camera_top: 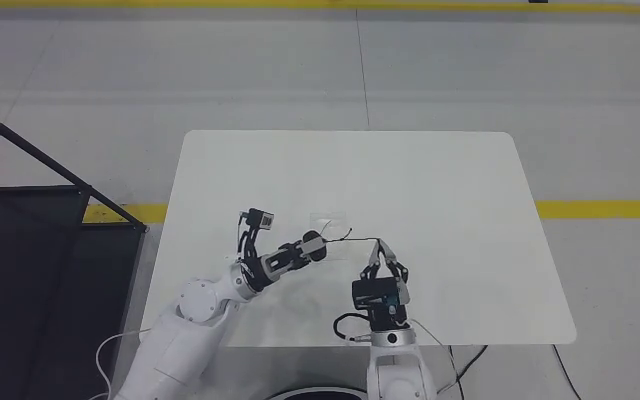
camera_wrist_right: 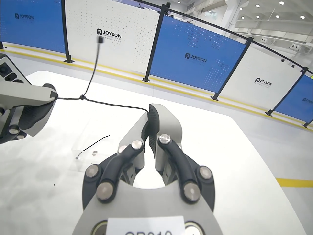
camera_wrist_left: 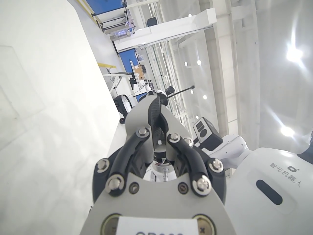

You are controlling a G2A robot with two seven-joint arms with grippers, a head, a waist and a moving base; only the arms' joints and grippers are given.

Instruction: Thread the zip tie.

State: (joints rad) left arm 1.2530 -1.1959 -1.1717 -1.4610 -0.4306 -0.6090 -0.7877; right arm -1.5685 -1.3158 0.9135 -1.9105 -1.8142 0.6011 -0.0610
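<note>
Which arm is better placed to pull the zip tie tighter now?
Probably the right. The right gripper is shut on one end of the zip tie, a long stretch from its small knot, so it can draw back. The left gripper pinches the strap beside that knot, which suits holding steady.

A white round-cornered table sits mid-frame in the top view, with a faint clear sheet, perhaps plastic, lying near its centre. A yellow floor stripe shows at right and a dark panel at lower left. Blue and white fence panels cross the upper right wrist view.
</note>
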